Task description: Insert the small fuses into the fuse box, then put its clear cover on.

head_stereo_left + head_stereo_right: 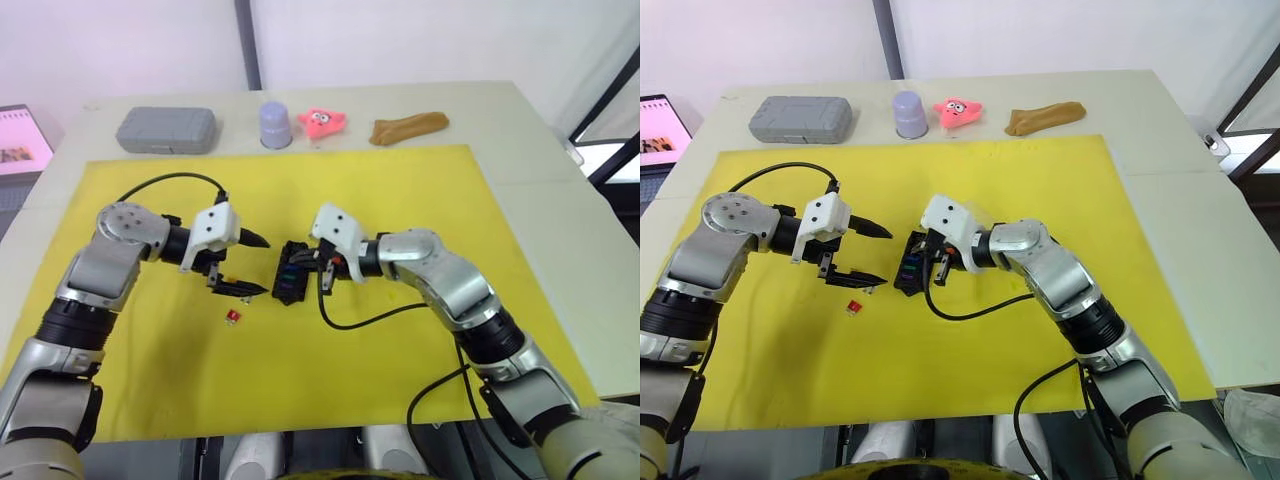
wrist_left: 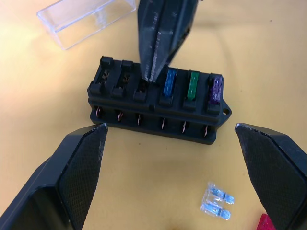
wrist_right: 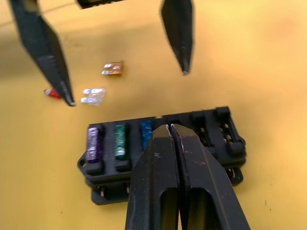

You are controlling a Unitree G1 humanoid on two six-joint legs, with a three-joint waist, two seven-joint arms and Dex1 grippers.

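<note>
- Landmark: the fuse box (image 2: 158, 103) lies near the middle of the yellow mat (image 1: 400, 200), and every position below is given relative to it.
- Slots: three fuses are seated in adjacent slots at one end of the box, in the order purple (image 2: 215, 89), green (image 2: 193, 85), blue (image 2: 169, 82). The three slots at the other end are empty.
- Right gripper (image 3: 171, 128): the fingers are pressed together and the tips rest on top of the box just beside the blue fuse. No fuse can be seen between them.
- Left gripper (image 1: 252, 264): spread wide and empty, it hovers just beside the box on the robot's left side.
- Loose fuses: the pale grey fuse (image 2: 217, 201), the orange fuse (image 3: 113, 68) and the red fuse (image 1: 232, 316) lie on the mat near the box, on the left gripper's side.
- Clear cover (image 2: 88, 18): it lies on the mat near the box, not yet fitted.
- Step in hand: fuse insertion, judged about half complete.
- Next move: it calls for lowering the left gripper over one loose fuse, closing narrowly on its plastic body, and aligning the blades with an empty slot.
- Caution: the fuses are tiny and likely to slip or twist when pinched.
</note>
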